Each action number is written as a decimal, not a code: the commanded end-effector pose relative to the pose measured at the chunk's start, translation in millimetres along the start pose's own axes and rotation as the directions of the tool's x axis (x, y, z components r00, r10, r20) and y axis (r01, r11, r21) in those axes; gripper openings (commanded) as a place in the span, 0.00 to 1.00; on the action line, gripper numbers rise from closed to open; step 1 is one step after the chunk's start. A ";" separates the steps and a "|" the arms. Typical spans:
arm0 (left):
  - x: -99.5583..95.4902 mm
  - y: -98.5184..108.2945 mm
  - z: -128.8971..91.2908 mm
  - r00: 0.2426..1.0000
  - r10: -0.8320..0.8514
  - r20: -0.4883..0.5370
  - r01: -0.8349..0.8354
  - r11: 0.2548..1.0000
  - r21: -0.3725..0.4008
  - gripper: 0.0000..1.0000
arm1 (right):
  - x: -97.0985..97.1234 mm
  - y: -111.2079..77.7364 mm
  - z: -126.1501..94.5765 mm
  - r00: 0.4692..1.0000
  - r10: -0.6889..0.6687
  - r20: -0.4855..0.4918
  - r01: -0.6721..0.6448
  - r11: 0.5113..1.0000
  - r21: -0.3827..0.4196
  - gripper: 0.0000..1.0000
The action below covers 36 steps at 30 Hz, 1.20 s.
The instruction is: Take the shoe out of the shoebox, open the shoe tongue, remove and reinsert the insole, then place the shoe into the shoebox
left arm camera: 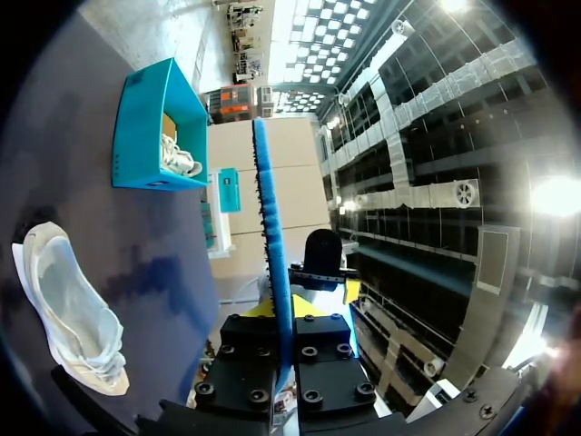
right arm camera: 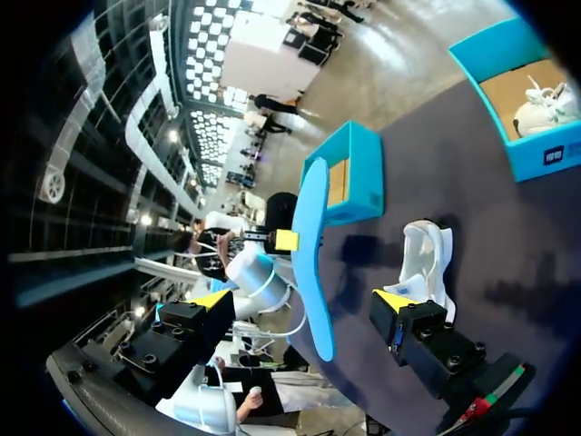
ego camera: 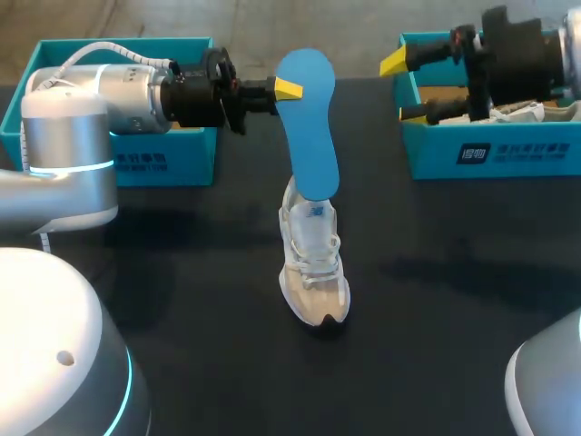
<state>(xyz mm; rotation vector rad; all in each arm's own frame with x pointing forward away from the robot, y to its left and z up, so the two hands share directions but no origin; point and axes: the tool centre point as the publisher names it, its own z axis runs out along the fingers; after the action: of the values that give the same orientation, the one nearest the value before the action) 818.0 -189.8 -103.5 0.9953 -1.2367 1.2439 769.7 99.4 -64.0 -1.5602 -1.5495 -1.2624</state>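
**Insole Out, Reinsertion Next**

Head view: found left pincer (ego camera: 289, 88) clenched on blue insole (ego camera: 307, 136) at its upper end, white shoe (ego camera: 313, 263) on table (ego camera: 182, 300) below; right pincer (ego camera: 399, 86) released, grasping nothing, by a shoebox (ego camera: 495, 150). Left wrist view: showed insole edge-on inside the pincer, shoe off beside. Right wrist view: placed insole and shoe ahead of the spread pincer. Judged removal done; needed next: lower end steered into the shoe mouth. Counted one insole, two shoeboxes, two shoes, including a boxed shoe (left arm camera: 179, 159).

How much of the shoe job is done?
Done: the shoe stands on the table, out of the box, and the insole is out. In hand: the left gripper pinches the insole above the shoe; the right gripper is open. Left: insole back in, shoe back in the box.
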 end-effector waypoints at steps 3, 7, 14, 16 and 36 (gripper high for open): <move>0.2 1.0 -0.1 1.000 0.000 0.003 0.000 1.000 0.002 0.00 | -12.0 1.3 6.0 0.995 0.005 -0.098 -0.006 1.000 -0.008 1.00; 0.2 1.0 -0.1 1.000 0.000 0.003 0.000 1.000 0.002 0.00 | -17.2 1.9 6.3 0.993 0.005 -0.114 -0.005 1.000 0.000 1.00; 0.2 1.0 -0.1 1.000 0.000 0.003 0.000 1.000 0.002 0.00 | -24.3 6.8 6.8 0.992 -0.017 -0.124 0.017 1.000 0.000 1.00; 0.2 1.0 -0.1 1.000 0.000 0.003 0.000 1.000 0.002 0.00 | -24.3 6.8 6.8 0.992 -0.017 -0.124 0.017 1.000 0.000 1.00; -4.1 -5.0 -7.5 0.874 0.485 0.025 -0.482 0.874 -0.064 0.00 | -24.3 6.8 6.8 0.992 -0.017 -0.124 0.017 1.000 0.000 1.00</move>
<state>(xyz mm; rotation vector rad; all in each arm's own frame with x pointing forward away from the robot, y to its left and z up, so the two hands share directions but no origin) 820.4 -184.7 -108.0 0.8126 -1.4888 1.4381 778.5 92.5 -86.8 -1.4433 -1.4873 -1.3432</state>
